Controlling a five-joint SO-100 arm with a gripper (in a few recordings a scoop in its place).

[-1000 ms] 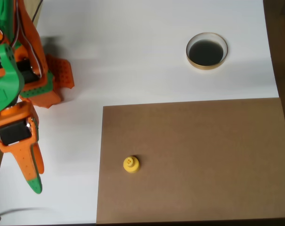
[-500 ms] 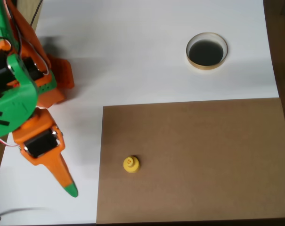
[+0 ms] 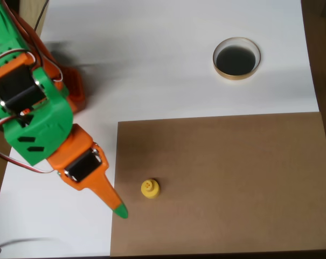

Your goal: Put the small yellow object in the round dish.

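Note:
The small yellow object (image 3: 149,188) sits on the brown board (image 3: 233,178), near its left edge, with its knob pointing up. The round dish (image 3: 237,58), with a tan rim and a black inside, stands apart on the white table at the upper right. My gripper (image 3: 118,210), orange with a green tip, points down and right from the left side. Its tip lies at the board's left edge, a short way left of and below the yellow object, not touching it. The fingers are part open with nothing between them.
The white table (image 3: 152,65) runs around the board. The arm's green and orange body (image 3: 33,113) fills the left side. The table's right edge (image 3: 313,81) lies just beyond the dish.
The arm has swung rightward across the table. Its gripper tip moved from the far left to the board's left edge, close to the yellow object. The object and the dish have stayed put.

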